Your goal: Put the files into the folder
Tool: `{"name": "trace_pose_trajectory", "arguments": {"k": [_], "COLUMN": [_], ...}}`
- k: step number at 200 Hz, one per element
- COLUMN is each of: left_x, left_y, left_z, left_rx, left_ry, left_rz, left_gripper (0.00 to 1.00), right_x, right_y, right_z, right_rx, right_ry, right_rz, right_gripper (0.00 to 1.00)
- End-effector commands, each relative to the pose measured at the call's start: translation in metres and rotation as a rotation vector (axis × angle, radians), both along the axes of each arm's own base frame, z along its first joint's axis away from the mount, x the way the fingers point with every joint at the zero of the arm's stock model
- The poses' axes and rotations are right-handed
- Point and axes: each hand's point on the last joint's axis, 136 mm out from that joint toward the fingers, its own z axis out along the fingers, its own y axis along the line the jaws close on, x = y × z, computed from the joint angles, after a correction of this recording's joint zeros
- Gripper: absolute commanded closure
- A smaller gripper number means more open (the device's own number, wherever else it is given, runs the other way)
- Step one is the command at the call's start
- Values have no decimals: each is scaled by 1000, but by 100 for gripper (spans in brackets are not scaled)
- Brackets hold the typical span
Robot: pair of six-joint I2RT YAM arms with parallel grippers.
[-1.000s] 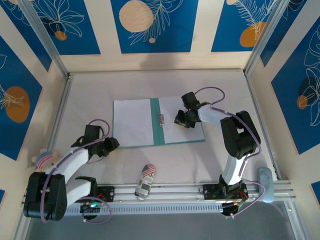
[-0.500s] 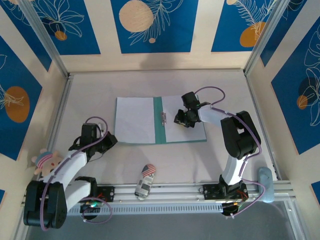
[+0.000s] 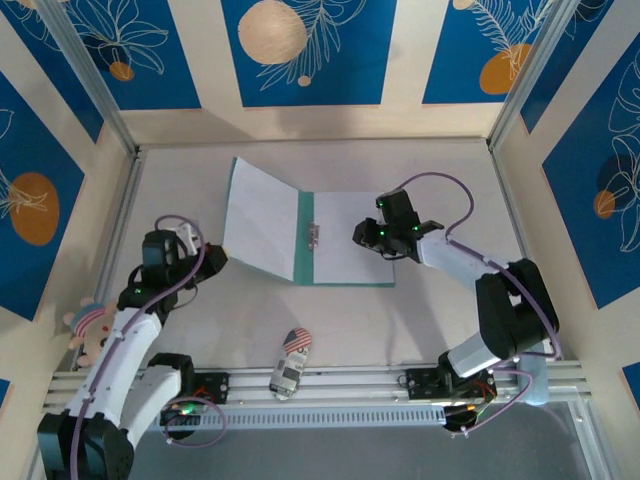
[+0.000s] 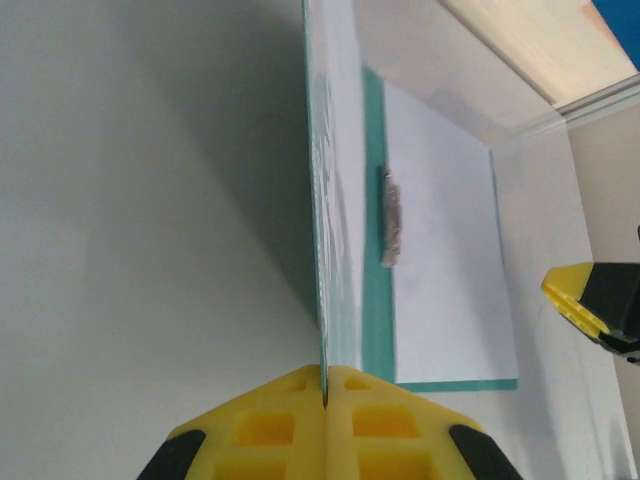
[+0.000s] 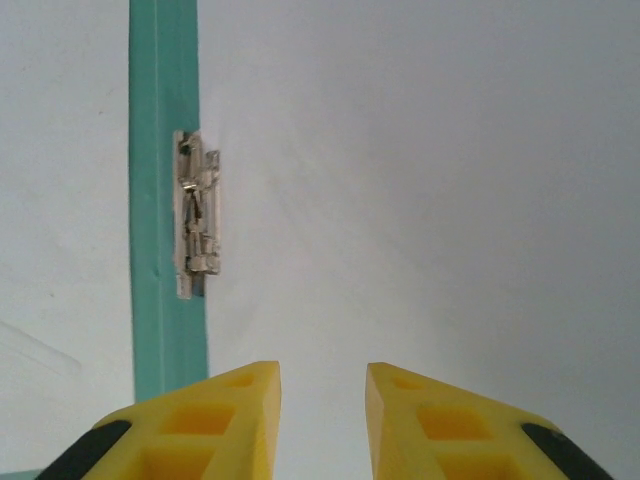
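One leaf of the folder [image 3: 306,266] stands tilted, pinched in my left gripper [image 4: 325,372]; the crease [image 5: 162,120] runs toward the table's [image 3: 455,180] far edge. My right gripper [image 5: 322,375], jaws parted, hangs over the files [image 3: 345,262] beside it.

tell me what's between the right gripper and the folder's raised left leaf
In the top view, the metal clip at the folder crease, then a white file lying flat.

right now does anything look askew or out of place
The folder has its left leaf tilted up off the table, pinched at its edge by the left gripper; its right leaf lies flat. A stray toy car sits at the near edge.
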Motion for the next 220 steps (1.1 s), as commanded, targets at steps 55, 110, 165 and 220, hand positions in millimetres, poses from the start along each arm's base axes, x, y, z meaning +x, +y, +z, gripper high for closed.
{"name": "trace_pose_trajectory", "arguments": {"k": [55,110,165,220], "left_x": [0,-4,-1,1], "left_y": [-7,-64,-138,-210], "left_z": [91,81,57,11], "left_rx": [195,487,692,730], "left_ry": [-113,-110,-144,-85], "left_rz": [-116,-272,-383,-464], "left_gripper": [100,100,100,100], "right_x": [5,6,6,6], "right_y": [-8,-13,-27,-41], "right_z": [-9,-17,-23,-25], "right_rx": [2,18,20,28], "right_ry": [6,37,73,96], "right_rz": [-27,-49,-109,-151], "right_gripper": [70,70,71,71]}}
